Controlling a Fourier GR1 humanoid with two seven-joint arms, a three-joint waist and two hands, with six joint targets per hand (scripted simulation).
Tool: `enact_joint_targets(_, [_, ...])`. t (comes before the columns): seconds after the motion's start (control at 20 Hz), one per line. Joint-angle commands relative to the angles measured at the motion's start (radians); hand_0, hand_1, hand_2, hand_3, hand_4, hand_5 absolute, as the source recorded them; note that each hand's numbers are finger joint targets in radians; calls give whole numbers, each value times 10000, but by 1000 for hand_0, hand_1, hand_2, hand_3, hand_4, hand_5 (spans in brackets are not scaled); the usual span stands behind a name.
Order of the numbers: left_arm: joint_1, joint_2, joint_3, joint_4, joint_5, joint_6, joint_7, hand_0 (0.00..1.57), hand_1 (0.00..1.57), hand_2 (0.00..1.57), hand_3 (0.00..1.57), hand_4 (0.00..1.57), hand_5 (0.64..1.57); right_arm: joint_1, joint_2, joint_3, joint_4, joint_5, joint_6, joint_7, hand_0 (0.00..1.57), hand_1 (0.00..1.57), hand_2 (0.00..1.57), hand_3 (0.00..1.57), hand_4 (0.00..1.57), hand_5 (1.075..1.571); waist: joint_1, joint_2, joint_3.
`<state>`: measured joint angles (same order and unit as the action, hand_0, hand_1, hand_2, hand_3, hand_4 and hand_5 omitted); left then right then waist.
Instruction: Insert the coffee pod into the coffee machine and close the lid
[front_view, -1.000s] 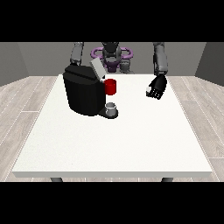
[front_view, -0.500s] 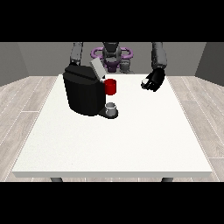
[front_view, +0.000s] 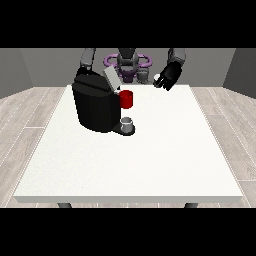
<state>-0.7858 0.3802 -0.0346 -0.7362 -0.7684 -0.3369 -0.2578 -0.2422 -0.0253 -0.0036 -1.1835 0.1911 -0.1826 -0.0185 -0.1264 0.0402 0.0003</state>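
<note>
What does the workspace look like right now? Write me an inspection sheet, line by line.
Surface: white table, mostly bare in front.
Job's things: black coffee machine at the table's back, toward the view's left, lid raised, pod holder red; small pale object, probably the coffee pod, at the hand at the view's right, above the table's back edge.
Clutter: grey cup on the machine's base.
Hands: the other hand hidden behind the machine.
Cables: nothing seen.
Surroundings: wood-look floor, grey walls.

A large white table (front_view: 150, 165) stands on a pale wood-plank floor (front_view: 30, 110) before grey walls (front_view: 40, 65).
</note>
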Motion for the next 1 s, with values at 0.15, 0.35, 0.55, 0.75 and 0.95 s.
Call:
enact_joint_targets(0.15, [-895,-284,-9,-473,-228,-301,682,1331,1331,1351,1323,592,1571,-35,98,68,-139,-45,37,-361,0,0,0,0,0,1571,-292,47,-2])
enact_joint_targets(0.35, [-2252,-149,1037,-68,581,-1118,1534,985,985,1204,1371,511,1571,-755,69,140,-422,108,-169,321,0,0,0,0,0,1571,-768,350,-4])
enact_joint_targets(0.55, [-2616,-621,1308,-52,653,-624,2293,1202,1202,1240,1256,491,1571,-993,-291,-161,-597,-246,238,585,0,0,0,0,0,1571,-1128,469,-4])
enact_joint_targets(0.75, [-3303,-400,1228,-306,727,-1463,2441,1216,1216,1265,1256,470,1571,-864,-552,-684,-51,-414,141,-506,0,0,0,0,0,1571,-790,787,2])
enact_joint_targets(0.95, [-4253,292,1564,124,566,-1378,2773,1225,1225,1279,1251,482,1571,-1379,-263,-269,-684,-331,182,25,0,0,0,0,186,1571,-1468,1214,0])
